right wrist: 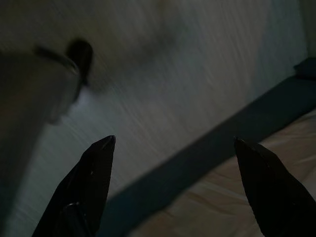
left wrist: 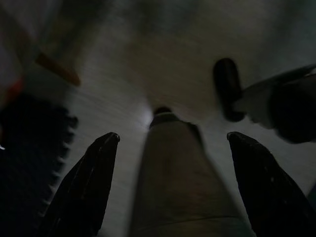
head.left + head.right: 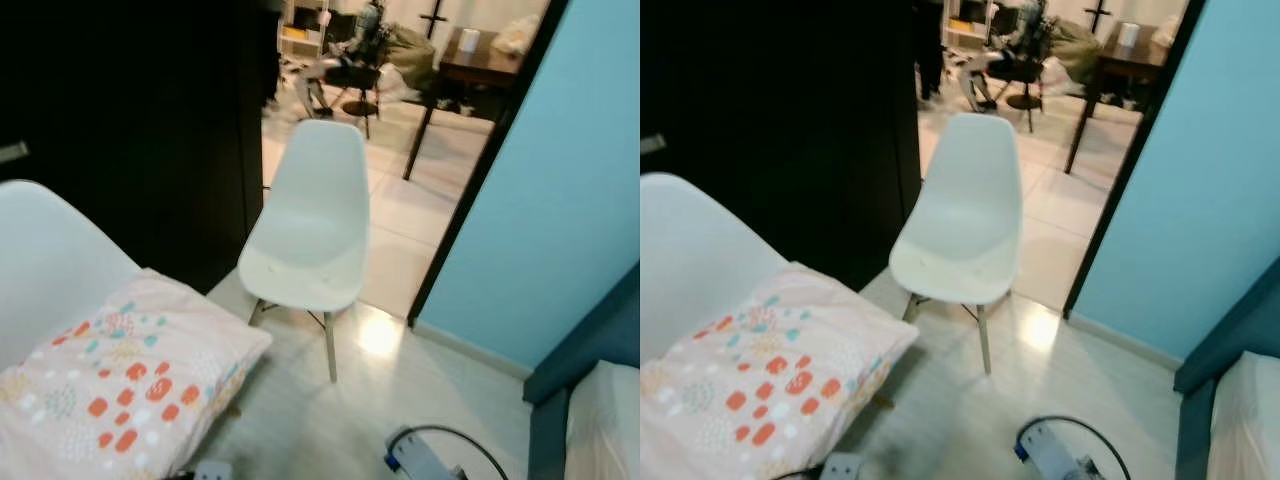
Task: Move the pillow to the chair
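Note:
A cream pillow (image 3: 120, 385) with orange, teal and white dots lies on the seat of a near white chair (image 3: 45, 265) at the lower left. A second white shell chair (image 3: 310, 235) on wooden legs stands bare in the middle, in front of a doorway. My left gripper (image 2: 173, 136) hangs open over the pale floor beside my own leg, holding nothing. Open too, my right gripper (image 1: 174, 140) hangs above the floor next to a dark bed frame (image 1: 197, 163).
A black wardrobe (image 3: 140, 130) fills the left. A teal wall (image 3: 570, 200) closes the right, with a bed (image 3: 605, 425) in a dark blue frame at the lower right. Through the doorway are a tiled floor and a dark table (image 3: 480, 65). My own grey right wrist with a black cable (image 3: 425, 455) is at the bottom edge.

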`<state>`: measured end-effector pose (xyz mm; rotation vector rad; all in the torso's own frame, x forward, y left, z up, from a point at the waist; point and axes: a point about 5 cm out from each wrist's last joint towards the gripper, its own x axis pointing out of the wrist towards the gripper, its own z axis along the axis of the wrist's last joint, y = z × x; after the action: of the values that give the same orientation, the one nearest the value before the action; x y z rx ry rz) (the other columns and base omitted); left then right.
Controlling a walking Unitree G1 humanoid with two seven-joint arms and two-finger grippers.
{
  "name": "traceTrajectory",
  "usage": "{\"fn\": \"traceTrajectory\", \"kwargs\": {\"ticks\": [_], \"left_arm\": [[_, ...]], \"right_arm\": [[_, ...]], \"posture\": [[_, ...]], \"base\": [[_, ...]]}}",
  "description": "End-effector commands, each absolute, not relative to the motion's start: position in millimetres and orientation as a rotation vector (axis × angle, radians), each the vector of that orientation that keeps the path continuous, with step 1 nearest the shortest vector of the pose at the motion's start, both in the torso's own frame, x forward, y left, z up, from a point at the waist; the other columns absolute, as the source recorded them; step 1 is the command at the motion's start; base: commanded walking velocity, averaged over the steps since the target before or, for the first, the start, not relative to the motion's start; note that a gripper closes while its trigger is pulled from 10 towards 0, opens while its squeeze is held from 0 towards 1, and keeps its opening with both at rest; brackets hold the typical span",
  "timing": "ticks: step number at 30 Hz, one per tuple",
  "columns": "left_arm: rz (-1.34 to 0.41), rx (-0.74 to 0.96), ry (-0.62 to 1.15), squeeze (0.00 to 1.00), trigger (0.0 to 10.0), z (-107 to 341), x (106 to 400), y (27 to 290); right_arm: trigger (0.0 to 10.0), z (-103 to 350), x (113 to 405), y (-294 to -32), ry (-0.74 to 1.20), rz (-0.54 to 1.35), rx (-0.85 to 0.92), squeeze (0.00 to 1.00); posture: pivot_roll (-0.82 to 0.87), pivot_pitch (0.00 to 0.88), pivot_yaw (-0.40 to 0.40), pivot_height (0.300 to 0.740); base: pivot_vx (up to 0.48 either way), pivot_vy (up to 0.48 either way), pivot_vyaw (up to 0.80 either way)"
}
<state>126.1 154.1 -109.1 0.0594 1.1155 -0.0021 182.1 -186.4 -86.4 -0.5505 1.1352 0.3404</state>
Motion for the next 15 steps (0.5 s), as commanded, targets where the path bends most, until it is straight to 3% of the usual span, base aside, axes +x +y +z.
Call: {"fn": "traceTrajectory", "kwargs": {"ticks": [1, 8, 15], "left_arm": [[0.004, 0.066, 1.186, 0.0, 10.0, -115, 103, 172], [-0.018, 0.038, 1.209, 0.0, 10.0, -117, 94, 176], [0.02, -0.127, 1.194, 0.0, 10.0, -117, 92, 169]], "right_arm": [[10.0, -90, 174, -191, 1.162, 0.327, -0.541, 0.0], [10.0, -91, 170, -195, 1.17, 0.318, -0.542, 0.0], [10.0, -91, 169, -198, 1.174, 0.313, -0.548, 0.0]], "posture": [[0.0, 0.003, -0.058, 0.74], [-0.01, 0.013, -0.058, 0.74], [-0.01, 0.025, -0.068, 0.74]], "base": [[0.0, 0.0, -0.73], [0.0, 0.0, -0.72], [0.0, 0.0, -0.73]]}}
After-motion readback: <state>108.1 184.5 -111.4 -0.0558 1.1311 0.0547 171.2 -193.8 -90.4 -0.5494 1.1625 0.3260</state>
